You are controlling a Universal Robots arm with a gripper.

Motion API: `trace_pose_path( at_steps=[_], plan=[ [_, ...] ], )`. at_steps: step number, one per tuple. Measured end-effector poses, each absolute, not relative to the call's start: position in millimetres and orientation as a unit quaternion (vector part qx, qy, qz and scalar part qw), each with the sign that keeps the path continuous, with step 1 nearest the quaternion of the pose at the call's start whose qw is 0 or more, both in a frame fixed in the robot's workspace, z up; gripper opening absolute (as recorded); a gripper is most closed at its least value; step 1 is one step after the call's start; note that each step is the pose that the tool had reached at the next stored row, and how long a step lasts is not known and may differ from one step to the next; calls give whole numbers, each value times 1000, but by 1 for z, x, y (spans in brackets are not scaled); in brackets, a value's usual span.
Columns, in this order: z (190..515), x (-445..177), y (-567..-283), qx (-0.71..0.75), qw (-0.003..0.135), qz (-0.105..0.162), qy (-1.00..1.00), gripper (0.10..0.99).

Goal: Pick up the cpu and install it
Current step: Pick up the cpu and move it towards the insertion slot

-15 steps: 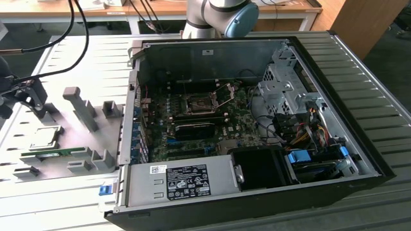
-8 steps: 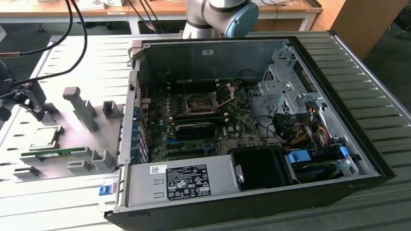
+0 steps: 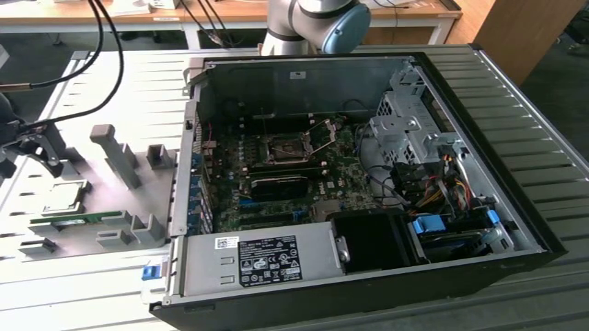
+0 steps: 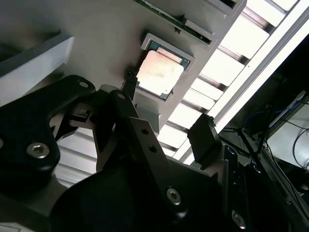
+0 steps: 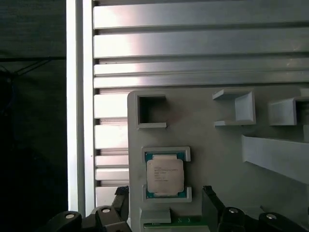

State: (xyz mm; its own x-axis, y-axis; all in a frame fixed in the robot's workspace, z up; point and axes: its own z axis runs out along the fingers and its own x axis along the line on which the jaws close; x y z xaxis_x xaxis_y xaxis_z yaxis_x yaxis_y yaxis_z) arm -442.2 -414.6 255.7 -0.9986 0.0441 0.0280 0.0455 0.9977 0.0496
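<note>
1. My hand (image 4: 166, 111) is spread wide and empty, poised over the cpu (image 5: 165, 176).
2. The cpu lies flat in its nest on the grey fixture plate (image 5: 217, 145), ungrasped. Pick-up and install both remain.
3. The socket (image 3: 285, 148) inside the open case (image 3: 368, 296) looks bare, its frame raised.
4. Count: one cpu, one socket, one memory stick (image 3: 69, 219).

Nothing printed here is clear enough to read. In the exterior view, a black label (image 3: 270, 261) with white lines and symbols sits on the grey power supply box (image 3: 318, 252) inside the open computer case (image 3: 368, 296), with a small white sticker (image 3: 225, 242) just beside it. A white tag (image 3: 296, 74) marks the case's far inner wall. In the first wrist view, faint illegible lines cross the metal top of the cpu (image 5: 165, 177)
</note>
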Motion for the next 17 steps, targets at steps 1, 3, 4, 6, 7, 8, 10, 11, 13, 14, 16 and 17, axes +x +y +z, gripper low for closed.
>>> trace_pose_path(
  at_steps=[1, 3, 4, 6, 7, 8, 10, 11, 13, 14, 16, 17],
  plan=[
    [255, -443, -415, -22, 14, -28, -999, 706],
    [254, -443, -415, -21, 14, -33, -999, 706],
    [253, -443, -415, -21, 14, -34, -999, 706],
    [253, -443, -416, -21, 13, -34, -999, 706],
    [253, -443, -416, -21, 13, -34, -999, 706],
    [252, -443, -416, -21, 13, -34, -999, 706],
    [252, -443, -416, -21, 13, -34, -999, 706],
    [251, -443, -416, -21, 13, -35, -999, 706],
    [250, -443, -416, -21, 13, -36, -999, 706],
    [248, -443, -416, -21, 13, -38, -999, 706],
    [245, -443, -416, -21, 13, -39, -999, 706],
    [244, -443, -416, -21, 13, -39, -999, 706]
  ],
)
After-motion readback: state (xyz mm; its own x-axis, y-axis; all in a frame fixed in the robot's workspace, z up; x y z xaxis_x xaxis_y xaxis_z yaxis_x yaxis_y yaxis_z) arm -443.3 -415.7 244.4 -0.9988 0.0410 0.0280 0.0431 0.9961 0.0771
